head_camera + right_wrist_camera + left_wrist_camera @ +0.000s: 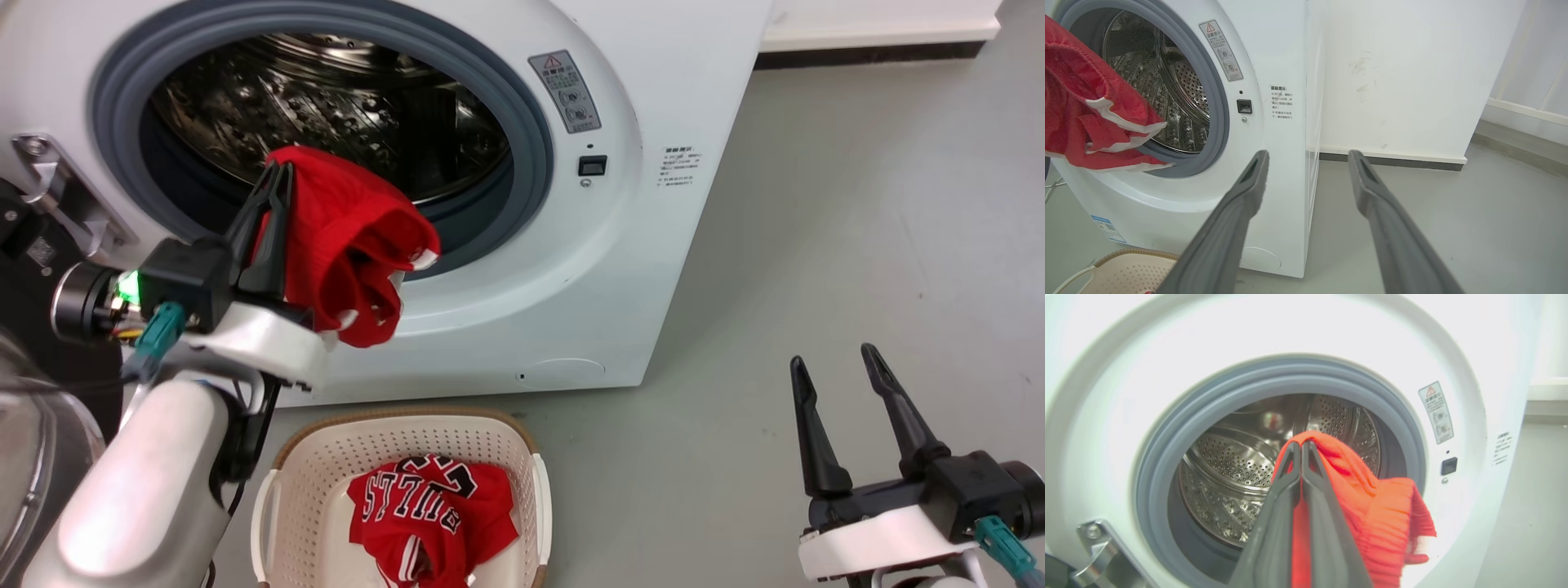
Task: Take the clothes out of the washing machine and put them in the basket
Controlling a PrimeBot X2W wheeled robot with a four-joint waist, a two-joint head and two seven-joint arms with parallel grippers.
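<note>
Hanging from the left gripper point(279, 169), whose two dark fingers are pressed together on the cloth, a red garment point(351, 237) with white trim is in the air just in front of the opening of the washing machine point(653, 98). In the left wrist view the fingertips of this gripper point(1300, 443) meet at the top fold of the garment point(1380, 522), and behind it the perforated steel drum point(1229, 465) is visible inside the grey rubber ring point(1167, 449).

The basket point(392, 441) stands on the floor point(857, 204) close to the front of the machine, below the held garment. A red jersey point(424, 506) with black-white lettering lies inside it.

The right gripper point(833, 354) is low at the right side, well apart from the machine, with its fingers spread wide and nothing between them. In the right wrist view this gripper point(1308, 154) points toward the corner of the machine point(1286, 61), with the garment point(1081, 110) at the left edge.

The floor is smooth, grey and matte. Behind the machine there is a white wall point(1412, 61) with some faint marks, and a dark baseboard point(1392, 159) runs along its bottom.
</note>
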